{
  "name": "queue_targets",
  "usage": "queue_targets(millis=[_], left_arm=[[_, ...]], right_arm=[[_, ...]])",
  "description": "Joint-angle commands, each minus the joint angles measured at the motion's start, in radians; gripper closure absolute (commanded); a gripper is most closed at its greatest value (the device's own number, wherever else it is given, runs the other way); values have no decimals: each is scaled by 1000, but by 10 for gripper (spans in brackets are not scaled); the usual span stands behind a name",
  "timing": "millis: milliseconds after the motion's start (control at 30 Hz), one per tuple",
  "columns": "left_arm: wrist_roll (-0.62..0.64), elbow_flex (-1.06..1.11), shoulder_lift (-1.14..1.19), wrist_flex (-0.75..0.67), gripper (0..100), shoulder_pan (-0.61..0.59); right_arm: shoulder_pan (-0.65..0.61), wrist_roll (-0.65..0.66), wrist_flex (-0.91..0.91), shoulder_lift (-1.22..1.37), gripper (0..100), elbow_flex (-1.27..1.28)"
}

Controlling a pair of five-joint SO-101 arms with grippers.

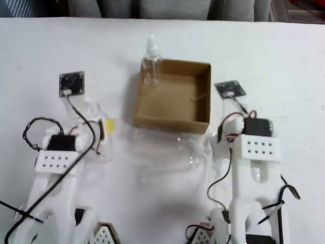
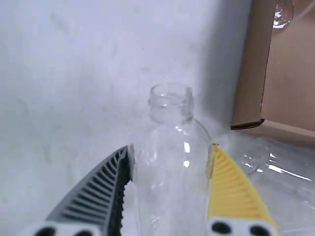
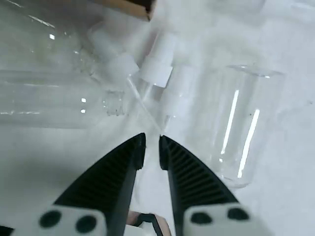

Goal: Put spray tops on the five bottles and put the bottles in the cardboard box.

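The left gripper (image 2: pixel 170 150) is closed around the body of a clear bottle (image 2: pixel 170 118). Its grey finger sits on one side and its yellow finger on the other, both touching the plastic. This bottle's neck is open and has no top on it. It is held over the desk (image 1: pixel 284 56) just beside the cardboard box (image 1: pixel 172 122), on the side facing the desk's left edge.

The box sits mid-desk. In its far-left corner stands a capped bottle (image 1: pixel 151 66), upright with its spray top on.

The right gripper (image 3: pixel 152 137) hangs low over loose bottles (image 1: pixel 190 147) lying between the box and the desk's near edge. Its black fingers are almost together, with only a narrow slit between them. A spray top (image 3: pixel 157 66) lies just ahead, and its thin tube runs back to the fingertips. Whether the tube is pinched cannot be told. Another clear bottle (image 3: pixel 241 128) lies right beside the gripper.
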Motion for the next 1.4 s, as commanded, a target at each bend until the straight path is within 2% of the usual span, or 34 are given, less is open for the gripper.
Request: queue_targets(millis=[0, 233, 467, 767, 1000, 1133, 1367], left_arm=[[-2, -8, -38, -31, 980, -8], [-3, -8, -38, -31, 980, -8], [-5, -8, -35, -31, 980, -5], [-3, -8, -33, -31, 980, -2], [-3, -8, -33, -31, 980, -1], [-3, -8, -33, -32, 980, -1], [-2, -8, -33, -32, 980, -1]], right_arm=[[-51, -14, -124, 1, 873, 83], [-68, -117, -309, 2, 913, 163], [-102, -124, -337, 19, 916, 166], [-77, -118, -426, 216, 914, 143], [-71, -117, -437, 219, 911, 141], [-70, -124, -437, 223, 872, 133], [-24, -127, -481, 229, 892, 126]])
